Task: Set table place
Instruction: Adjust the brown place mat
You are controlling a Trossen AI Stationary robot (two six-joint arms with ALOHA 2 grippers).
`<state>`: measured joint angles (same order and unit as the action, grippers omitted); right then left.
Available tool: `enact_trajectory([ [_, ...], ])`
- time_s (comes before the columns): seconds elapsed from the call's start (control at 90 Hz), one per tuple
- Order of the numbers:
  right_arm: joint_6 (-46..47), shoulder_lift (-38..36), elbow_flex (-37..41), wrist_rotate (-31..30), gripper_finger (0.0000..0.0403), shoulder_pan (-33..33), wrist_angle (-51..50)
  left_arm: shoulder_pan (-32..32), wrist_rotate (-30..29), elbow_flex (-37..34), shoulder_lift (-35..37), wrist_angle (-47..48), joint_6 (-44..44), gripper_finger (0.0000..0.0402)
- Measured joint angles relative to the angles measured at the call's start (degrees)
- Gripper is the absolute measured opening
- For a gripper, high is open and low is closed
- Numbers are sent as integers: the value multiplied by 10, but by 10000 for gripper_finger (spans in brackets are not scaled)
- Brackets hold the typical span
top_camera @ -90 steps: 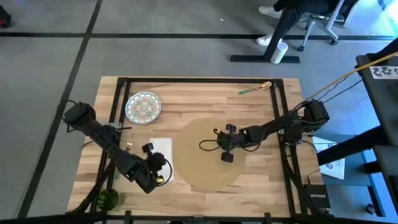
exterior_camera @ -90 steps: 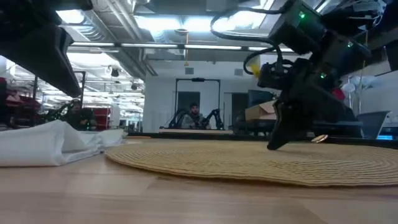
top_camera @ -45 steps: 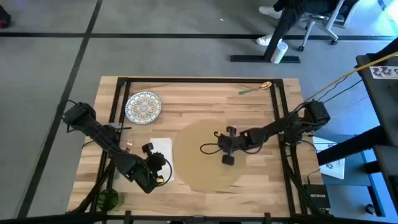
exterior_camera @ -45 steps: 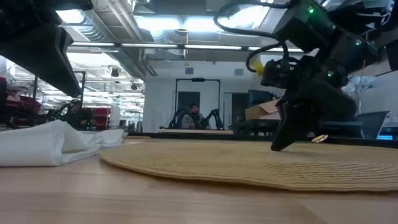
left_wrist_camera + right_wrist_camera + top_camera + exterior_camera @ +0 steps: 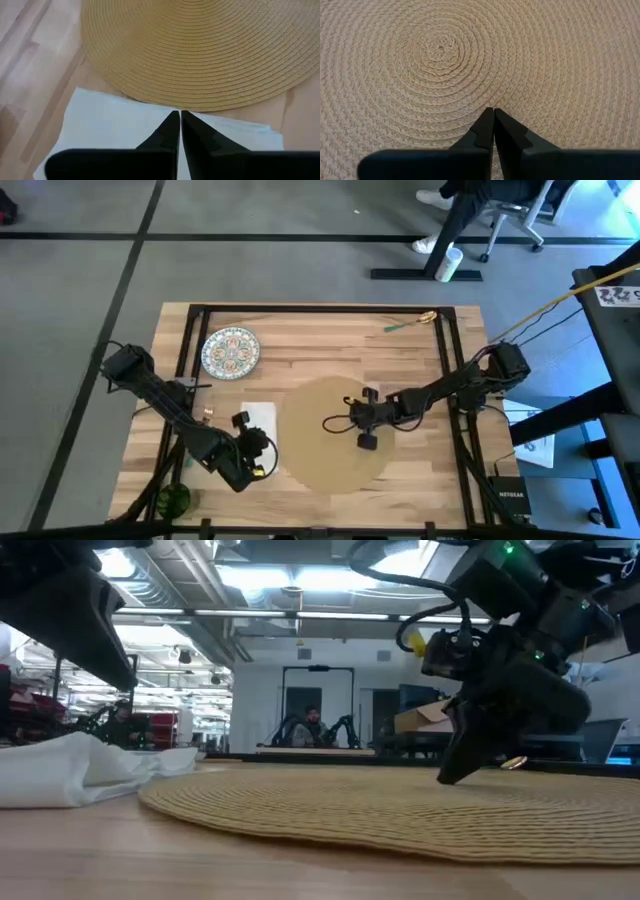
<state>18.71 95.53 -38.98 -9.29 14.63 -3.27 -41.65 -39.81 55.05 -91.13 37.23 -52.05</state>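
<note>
The table [image 5: 330, 345] is a pale plank top with a thin black frame. On it lie a round tan placemat [image 5: 320, 455] near the middle, a white napkin [image 5: 262, 420] just beside it, a patterned plate [image 5: 230, 351] toward a far corner, and a green-handled utensil [image 5: 405, 323] near the far edge.

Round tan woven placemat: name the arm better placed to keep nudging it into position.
The right arm. Its gripper, fingers shut, is pressed down on the round tan woven placemat near its centre. The left gripper, also shut, hangs over the white napkin beside the mat's edge.
</note>
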Motion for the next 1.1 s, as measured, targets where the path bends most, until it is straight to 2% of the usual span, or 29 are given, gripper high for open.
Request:
enact_trajectory([
  [0.322,21,-2,29,-16,0,0,14,0,0,0,0,0,0,0],
  [0.5,18,-1,32,-20,0,0,38,0,0,0,0,0,0,0],
  [0.711,5,-7,33,-52,0,0,51,0,0,0,0,-4,2,0],
  [1.1,2,-10,33,-62,0,0,52,0,0,0,0,-5,4,0],
])
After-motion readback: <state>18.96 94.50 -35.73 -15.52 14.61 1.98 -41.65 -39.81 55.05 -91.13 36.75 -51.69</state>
